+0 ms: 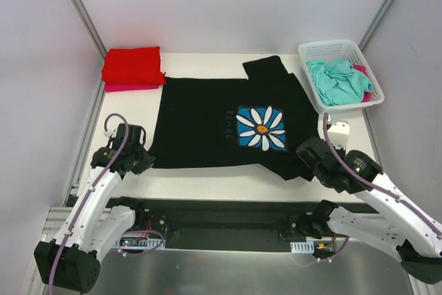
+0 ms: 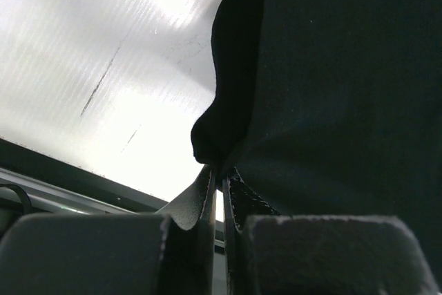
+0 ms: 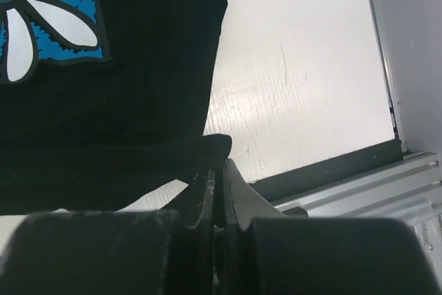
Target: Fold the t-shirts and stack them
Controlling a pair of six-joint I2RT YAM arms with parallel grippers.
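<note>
the black t-shirt (image 1: 207, 119) lies flat at the centre of the top view. the left gripper (image 2: 221, 177), lower left, and the right gripper (image 3: 219, 170), lower right, each have jaws clamped on its near edge, seemingly to lift it evenly for folding.

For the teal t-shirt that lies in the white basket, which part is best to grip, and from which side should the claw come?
Probably a raised fold near the middle of the teal t-shirt, coming straight down from above. It lies crumpled, so folds stand up, and the basket walls close off every sideways approach.
</note>
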